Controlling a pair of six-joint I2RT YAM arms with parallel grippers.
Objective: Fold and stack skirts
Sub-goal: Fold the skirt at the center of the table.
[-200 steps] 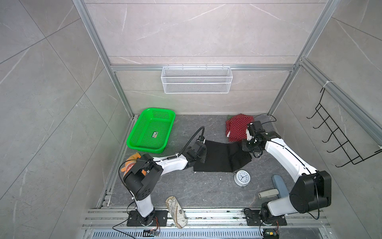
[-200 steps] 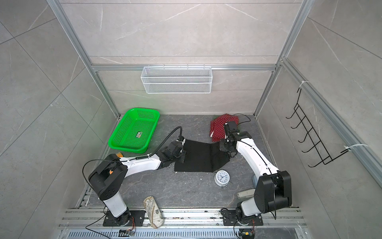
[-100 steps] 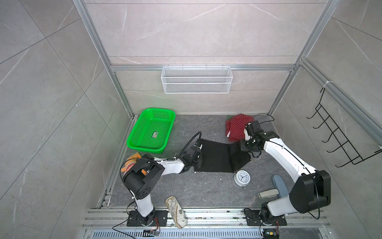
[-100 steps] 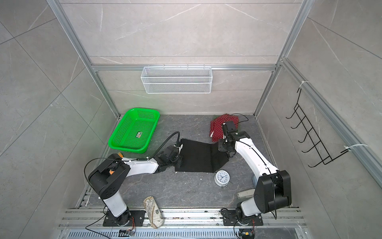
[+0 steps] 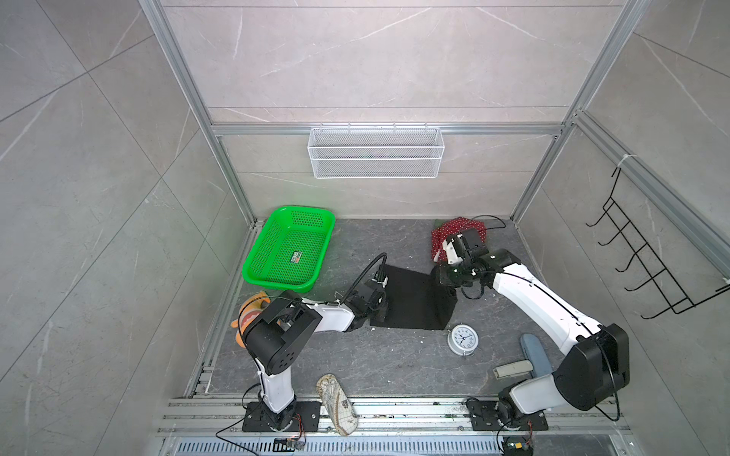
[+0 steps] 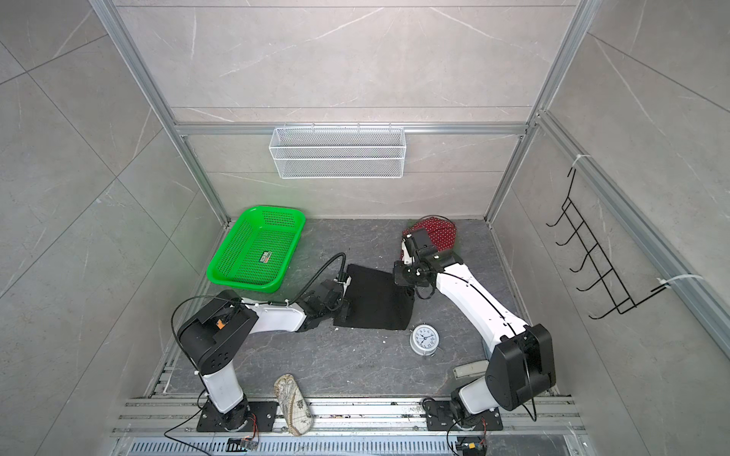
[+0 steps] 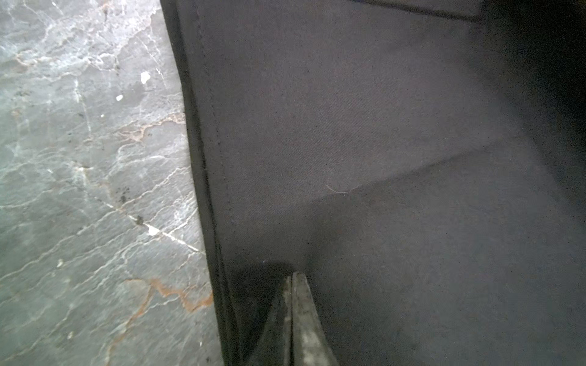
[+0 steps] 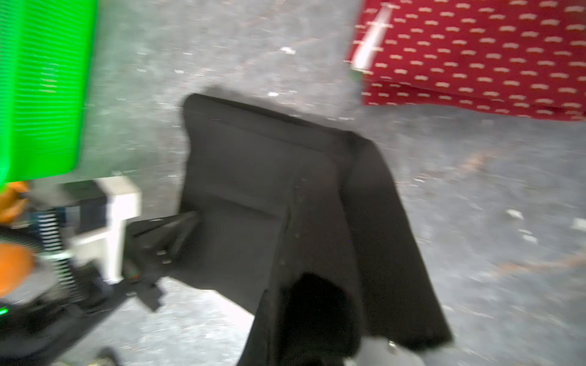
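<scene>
Folding the black skirt (image 5: 411, 300) at the middle of the tabletop (image 5: 355, 355), stacking not yet done.
Our left gripper (image 7: 291, 285), jaws pressed together, pins its left edge; our right gripper (image 5: 446, 292) pinches the lifted right edge. We judge the red skirt (image 5: 454, 231), folded at the far right corner, finished; the black one must join it.
</scene>
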